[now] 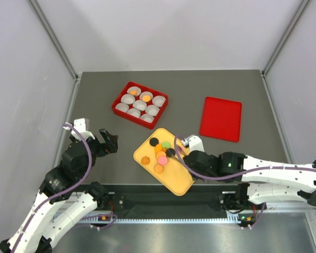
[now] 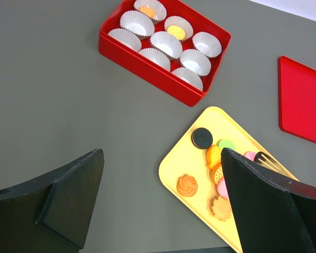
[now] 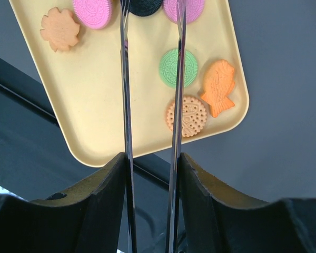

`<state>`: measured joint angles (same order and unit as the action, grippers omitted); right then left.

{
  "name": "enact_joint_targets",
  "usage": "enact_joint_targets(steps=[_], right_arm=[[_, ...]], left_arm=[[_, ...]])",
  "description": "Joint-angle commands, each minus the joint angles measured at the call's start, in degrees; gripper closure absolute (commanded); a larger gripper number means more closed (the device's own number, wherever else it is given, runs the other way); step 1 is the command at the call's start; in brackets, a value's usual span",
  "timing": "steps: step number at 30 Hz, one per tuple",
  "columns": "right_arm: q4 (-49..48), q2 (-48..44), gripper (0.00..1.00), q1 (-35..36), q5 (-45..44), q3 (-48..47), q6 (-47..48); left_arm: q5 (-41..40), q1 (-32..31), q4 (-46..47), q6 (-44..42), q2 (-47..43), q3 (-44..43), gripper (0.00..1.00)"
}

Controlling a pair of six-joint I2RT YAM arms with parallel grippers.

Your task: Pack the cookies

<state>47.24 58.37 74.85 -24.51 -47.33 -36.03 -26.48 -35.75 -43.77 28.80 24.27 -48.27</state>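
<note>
The cookies (image 1: pixel 159 154) lie loose on a yellow tray (image 1: pixel 175 182): black, green, pink and orange ones. My right gripper (image 1: pixel 192 144) is shut on a pair of metal tongs (image 3: pixel 125 95). The two blades reach over the tray, with a black cookie (image 3: pixel 142 5) between their tips at the frame's top edge. Whether they touch it I cannot tell. Beside them lie a green cookie (image 3: pixel 178 67) and a pink cookie (image 3: pixel 93 11). My left gripper (image 1: pixel 109 141) hangs open and empty left of the tray. A red box (image 1: pixel 117 105) of white paper cups holds two orange cookies (image 1: pixel 146 97).
A flat red lid (image 1: pixel 221 118) lies to the right of the box. The tray sits askew near the table's front edge, close to the black rail at the arm bases. In the left wrist view the box (image 2: pixel 163 74) stands beyond the tray (image 2: pixel 174 168).
</note>
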Motion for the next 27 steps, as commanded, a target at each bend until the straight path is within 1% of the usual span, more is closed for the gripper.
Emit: enact_joint_targets(steps=[1,15,27], right_arm=[[-3.4,0.3,0.57,0.9,0.1,-2.8,0.7],[-3.8,-0.9,0.57,0.8,1.3,-3.7,0.8],[-4.2,0.2,0.56,0.8,0.3,-1.6,-0.1]], left_arm=[[-0.5,-0.1,1.6,-0.3,0.5,0.2,0.03],[-0.4,-0.1,1.6,-0.3,0.4,0.2,0.03],[-0.5,-0.1,1.5,-0.3,0.4,0.2,0.03]])
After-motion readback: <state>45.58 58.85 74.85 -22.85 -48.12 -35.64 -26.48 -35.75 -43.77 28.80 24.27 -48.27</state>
